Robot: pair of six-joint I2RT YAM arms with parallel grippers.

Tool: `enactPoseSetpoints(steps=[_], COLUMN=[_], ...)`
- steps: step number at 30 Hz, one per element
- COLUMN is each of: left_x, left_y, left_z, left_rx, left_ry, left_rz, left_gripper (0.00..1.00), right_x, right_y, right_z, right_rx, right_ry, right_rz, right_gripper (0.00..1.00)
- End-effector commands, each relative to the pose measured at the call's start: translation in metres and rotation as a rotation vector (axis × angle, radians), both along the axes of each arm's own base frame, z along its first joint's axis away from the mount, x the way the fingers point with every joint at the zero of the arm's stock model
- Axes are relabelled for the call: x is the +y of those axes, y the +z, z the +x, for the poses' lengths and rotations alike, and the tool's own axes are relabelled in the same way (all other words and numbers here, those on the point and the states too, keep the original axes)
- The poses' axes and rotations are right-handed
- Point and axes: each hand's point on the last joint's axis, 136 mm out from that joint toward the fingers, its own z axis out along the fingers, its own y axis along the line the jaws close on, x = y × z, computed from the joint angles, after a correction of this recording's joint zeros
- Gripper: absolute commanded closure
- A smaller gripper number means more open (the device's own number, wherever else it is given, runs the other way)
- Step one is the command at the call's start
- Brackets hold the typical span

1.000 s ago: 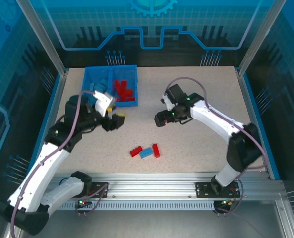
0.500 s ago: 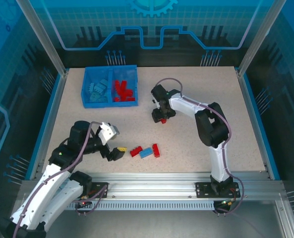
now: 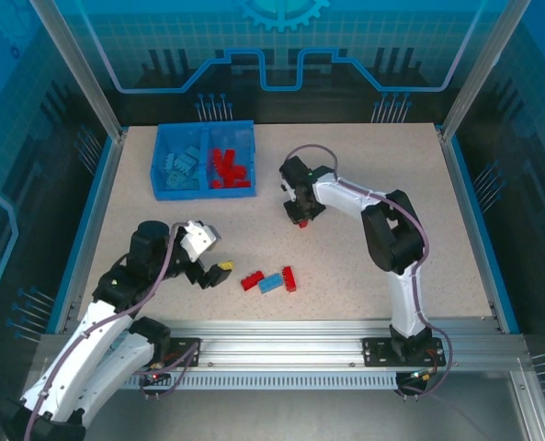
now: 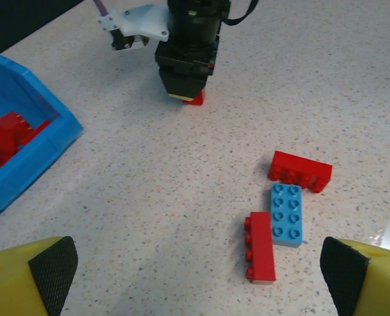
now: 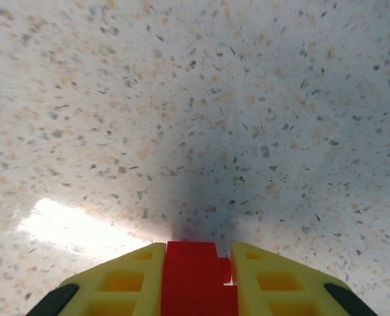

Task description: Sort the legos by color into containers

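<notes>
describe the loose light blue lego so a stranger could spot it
Find the metal rail along the speckled table's near edge; just beyond its middle, three small bricks lie in a row. It is the middle one, the light blue rectangular plastic brick, between the red brick on its left and the red brick on its right.

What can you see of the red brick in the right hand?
The red brick is bright, glossy plastic, small and mostly hidden: a stepped end of it shows between the two yellow fingers of the right hand, which is shut on it, one finger against each side. It hangs low over the speckled tabletop near mid-table, apart from the bin and the three loose bricks; whether it touches the surface I cannot tell.
</notes>
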Motion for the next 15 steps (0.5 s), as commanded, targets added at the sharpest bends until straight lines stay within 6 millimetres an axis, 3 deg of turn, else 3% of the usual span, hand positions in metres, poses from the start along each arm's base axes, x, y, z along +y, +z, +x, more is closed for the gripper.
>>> enactPoseSetpoints(steps=[1, 9, 12, 15], left_x=[0.012, 0.053, 0.074, 0.094], left_y=[0.002, 0.029, 0.032, 0.031], left_z=[0.011, 0.024, 0.025, 0.026], left_rx=[-0.043, -0.171, -0.213, -0.233], left_ry=[0.083, 0.319, 0.43, 0.527], left_rz=[0.033, 0.004, 0.004, 0.036], left_gripper=[0.01, 0.01, 0.01, 0.01], right_x=[0.028, 0.093, 0.116, 0.13], right_y=[0.055, 0.148, 0.171, 0.184], right_z=[-0.005, -0.009, 0.005, 0.03], right_rx=[-0.102, -0.337, -0.424, -0.502], right_ry=[0.094, 0.221, 0.236, 0.217], right_rz=[0.074, 0.189, 0.234, 0.23], right_gripper=[0.78, 0.77, 0.77, 0.77])
